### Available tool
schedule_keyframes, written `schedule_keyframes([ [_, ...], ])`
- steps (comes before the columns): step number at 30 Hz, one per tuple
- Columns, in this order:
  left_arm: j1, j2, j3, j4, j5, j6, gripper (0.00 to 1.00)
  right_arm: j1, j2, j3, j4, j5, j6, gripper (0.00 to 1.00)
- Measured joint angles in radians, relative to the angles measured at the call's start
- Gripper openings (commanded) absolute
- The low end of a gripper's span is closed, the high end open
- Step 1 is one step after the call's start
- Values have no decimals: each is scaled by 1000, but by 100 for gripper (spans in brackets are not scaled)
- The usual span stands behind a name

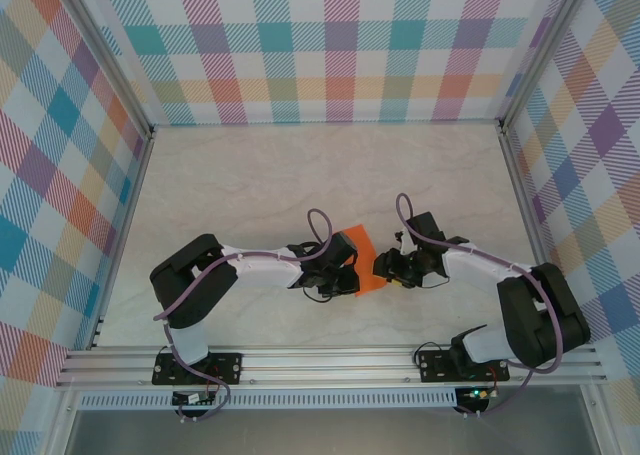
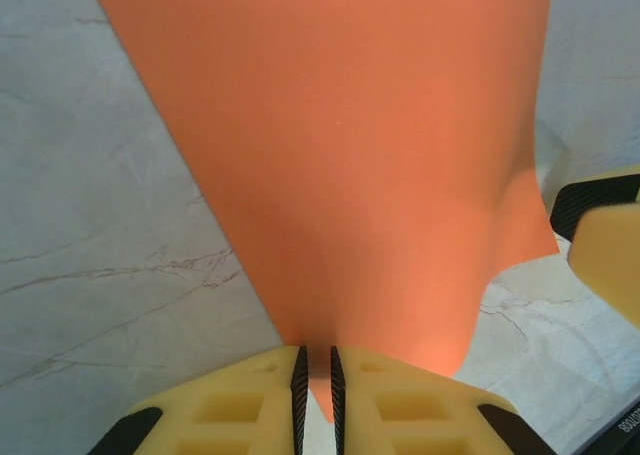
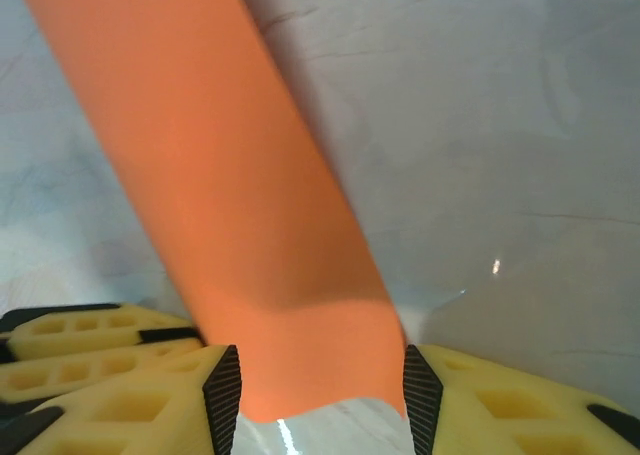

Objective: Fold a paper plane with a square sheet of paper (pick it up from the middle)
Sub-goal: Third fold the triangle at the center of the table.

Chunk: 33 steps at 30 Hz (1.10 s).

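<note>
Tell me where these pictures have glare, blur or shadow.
Right wrist view: the paper has soft, blurred edges, and the table shows small glare spots. Left wrist view: a shadow lies beside the paper's right edge. Top view: evenly lit, sharp.

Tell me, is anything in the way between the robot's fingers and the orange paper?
No, nothing visible is. The left fingers are nearly closed at the orange paper's pointed end, and the right fingers stand open with a strip of the same paper between them.

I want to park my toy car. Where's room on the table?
The far table, up to the checked back wall, is bare. The middle is crowded: left hand and right hand meet at the orange paper.
</note>
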State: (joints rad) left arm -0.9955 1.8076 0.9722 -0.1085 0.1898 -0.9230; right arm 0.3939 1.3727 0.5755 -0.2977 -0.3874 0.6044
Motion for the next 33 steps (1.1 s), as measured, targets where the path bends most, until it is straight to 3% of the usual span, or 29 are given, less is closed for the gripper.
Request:
schedule_keyframes([
  [13, -4, -6, 27, -78, -51, 48, 18, 2, -45, -5, 29, -44, 1, 47],
  [33, -4, -40, 52, -64, -69, 79, 19, 2, -22, -10, 47, -3, 55, 46],
])
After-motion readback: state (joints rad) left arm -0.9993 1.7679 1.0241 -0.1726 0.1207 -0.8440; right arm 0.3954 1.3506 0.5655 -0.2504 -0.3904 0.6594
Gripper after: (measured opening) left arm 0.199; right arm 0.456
